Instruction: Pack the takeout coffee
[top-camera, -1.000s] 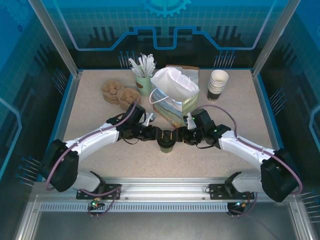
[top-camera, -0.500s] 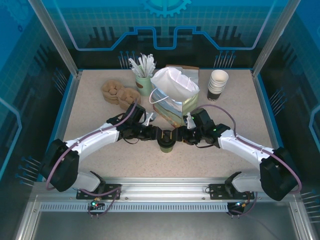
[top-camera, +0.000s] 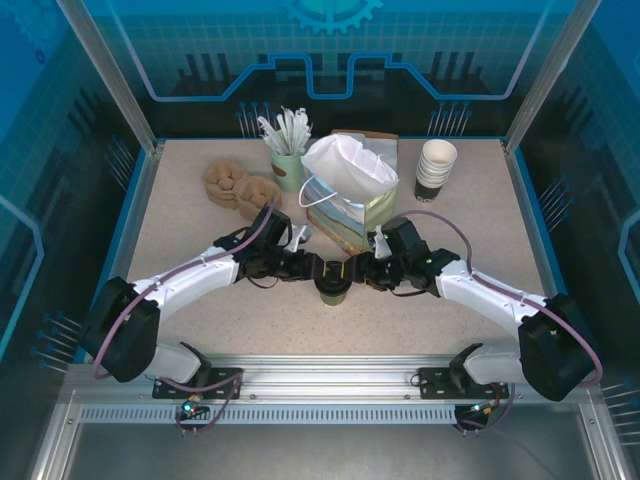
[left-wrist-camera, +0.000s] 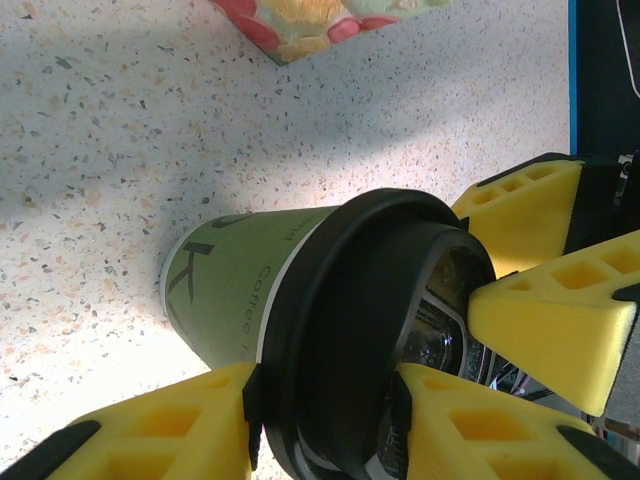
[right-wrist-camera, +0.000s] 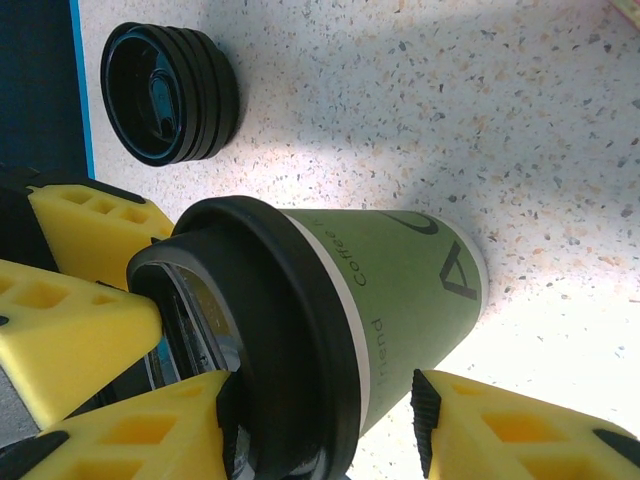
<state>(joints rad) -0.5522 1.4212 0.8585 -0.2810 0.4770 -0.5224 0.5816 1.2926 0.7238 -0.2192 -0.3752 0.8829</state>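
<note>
The takeout coffee (top-camera: 333, 284), an olive-green paper cup with a black lid, stands on the table in front of the gift bag (top-camera: 350, 200). My left gripper (top-camera: 318, 270) reaches in from the left. In the left wrist view its pads (left-wrist-camera: 255, 410) press both sides of the lid of the takeout coffee (left-wrist-camera: 250, 290). My right gripper (top-camera: 351, 271) comes in from the right, open around the cup (right-wrist-camera: 400, 280). One of its pads (right-wrist-camera: 225, 425) touches the lid; the other stands a little off the cup's side.
The colourful bag, stuffed with white tissue paper, stands upright just behind the cup. A stack of black lids (right-wrist-camera: 170, 95) lies near it. At the back are a stack of lidless cups (top-camera: 436, 168), a cup of stirrers (top-camera: 287, 150) and brown pulp carriers (top-camera: 240, 183).
Both grippers have narrowed slightly around the cup's lid. The arms and the cup have hardly moved.
</note>
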